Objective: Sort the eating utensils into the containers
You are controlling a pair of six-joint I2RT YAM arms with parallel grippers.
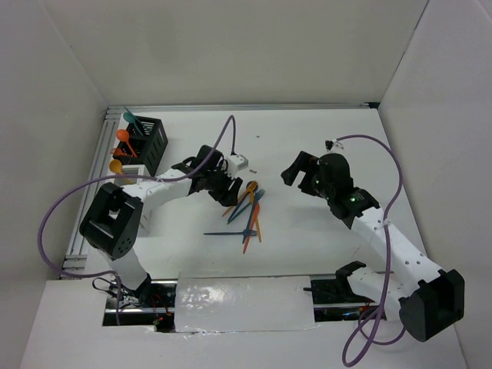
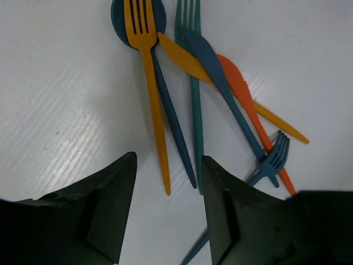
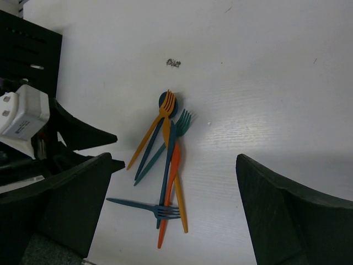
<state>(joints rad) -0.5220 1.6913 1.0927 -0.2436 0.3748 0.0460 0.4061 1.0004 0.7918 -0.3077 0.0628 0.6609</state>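
Orange, teal, dark blue and yellow utensils (image 1: pixel 247 215) lie in a loose crossed pile at the middle of the white table (image 1: pixel 330 131). In the left wrist view a yellow fork (image 2: pixel 150 83) lies over a dark blue spoon (image 2: pixel 172 127), with a teal fork (image 2: pixel 194 110) beside them. A dark blue knife (image 2: pixel 220 83), a yellow knife (image 2: pixel 182 55) and an orange knife (image 2: pixel 242 94) cross to the right, and a blue fork (image 2: pixel 273 157) lies at the lower right, its handle cut off by a finger.

The left gripper (image 2: pixel 170 160) is spread apart and holds nothing. The handle ends of the yellow fork and blue spoon lie between its fingertips; whether the tips touch the table cannot be told. The right gripper (image 3: pixel 174 160) is spread wide and empty, right of the pile in the top view and well apart from it.

At the upper left of the top view stands the black caddy (image 1: pixel 152 146), with a teal spoon (image 1: pixel 129 119) and an orange spoon (image 1: pixel 123 136) upright in it. A yellow spoon (image 1: pixel 115 165) shows just below; what holds it is hard to make out against the white table and the arm.
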